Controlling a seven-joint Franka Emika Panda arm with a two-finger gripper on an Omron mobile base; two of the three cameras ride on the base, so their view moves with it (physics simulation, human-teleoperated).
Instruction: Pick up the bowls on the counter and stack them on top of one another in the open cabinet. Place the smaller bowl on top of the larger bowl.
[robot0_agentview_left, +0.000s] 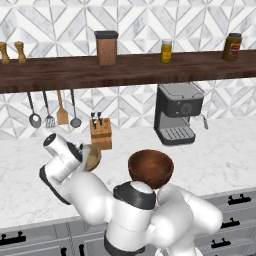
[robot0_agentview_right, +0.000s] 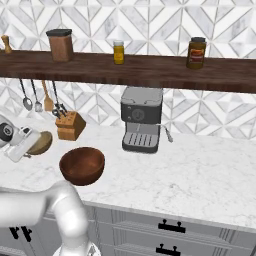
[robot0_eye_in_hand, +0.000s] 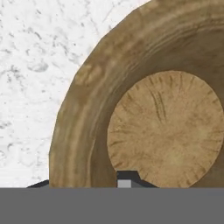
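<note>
Hand (robot0_agentview_left: 82, 156) is seen at the left of the worktop (robot0_agentview_left: 210, 155), pressed against the smaller bowl (robot0_agentview_left: 93, 156), which is tilted up on edge. A dark fingertip (robot0_eye_in_hand: 127, 177) lies inside the bowl's rim in the hand view, so the rim appears pinched between the nearly closed fingers, though a firm grip cannot be confirmed. The larger bowl (robot0_agentview_right: 82, 165) is stood upright on the worktop just to the right, apart from the tan one. A knife block (robot0_agentview_right: 70, 125) is placed behind them, and a coffee machine (robot0_agentview_right: 142, 119) farther right. Above, the open cabinet (robot0_agentview_right: 150, 70) is loaded with a canister (robot0_agentview_right: 60, 45) and jars (robot0_agentview_right: 118, 52).
</note>
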